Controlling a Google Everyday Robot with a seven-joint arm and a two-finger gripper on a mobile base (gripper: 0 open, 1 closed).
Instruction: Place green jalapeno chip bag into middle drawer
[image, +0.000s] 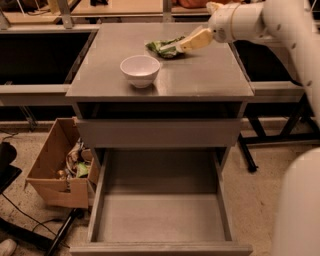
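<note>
The green jalapeno chip bag lies crumpled at the back of the desk top, just behind the white bowl and apart from it. The end effector reaches in from the right w/ its tip overlapping the bag's right edge. Whether there's contact, and whether it's clenched or released, can't be told. The middle drawer stands pulled out below, grey bottom showing. A cardboard box sits on the floor to the drawer's left.

Handling, as a judgement: the bag is prob. very light, soft and crinkly, and glossy, so a bit slippery. It'll deform rather than resist, and the chips inside can crush. Best hold is approx. at a raised fold or the sealed edge nearest the arm, w/ a light squeeze. Then lift clear of the bowl before going fwd & down to the drawer.
</note>
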